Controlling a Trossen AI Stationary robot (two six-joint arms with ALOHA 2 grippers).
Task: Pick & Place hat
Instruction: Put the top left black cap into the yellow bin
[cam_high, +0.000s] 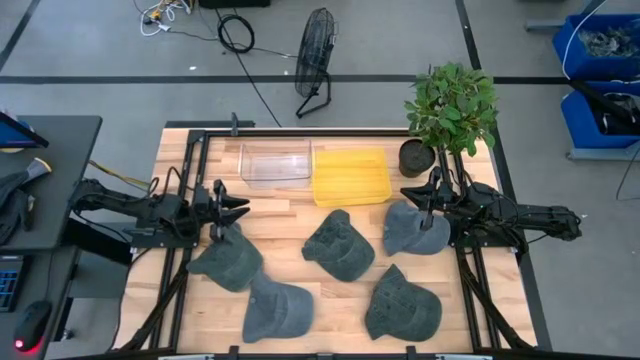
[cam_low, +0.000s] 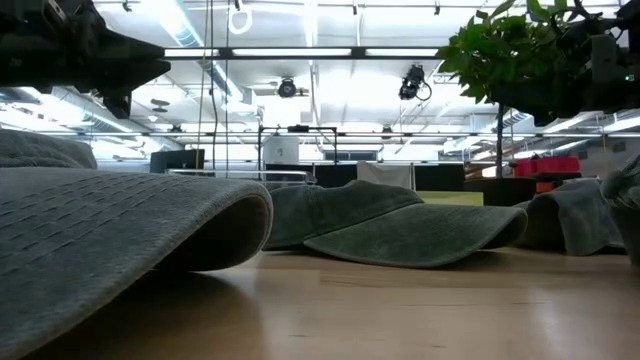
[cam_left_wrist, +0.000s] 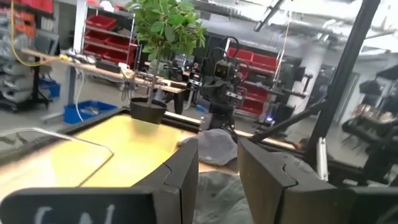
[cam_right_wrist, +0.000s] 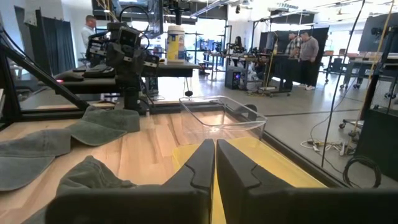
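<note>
Several dark grey-green caps lie crown-up on the wooden table (cam_high: 300, 215): one at the left (cam_high: 227, 262), one at the near left (cam_high: 277, 308), one in the middle (cam_high: 340, 245), one at the near right (cam_high: 403, 303) and one at the right (cam_high: 415, 230). My left gripper (cam_high: 236, 208) hovers open over the far edge of the left cap, and the middle cap shows between its fingers (cam_left_wrist: 217, 199). My right gripper (cam_high: 408, 193) hovers shut over the far edge of the right cap (cam_right_wrist: 99, 174).
A clear plastic bin (cam_high: 275, 163) and a yellow tray (cam_high: 350, 175) stand side by side at the table's far middle. A potted plant (cam_high: 450, 110) stands at the far right corner, close behind my right arm. People stand in the room beyond (cam_right_wrist: 301, 50).
</note>
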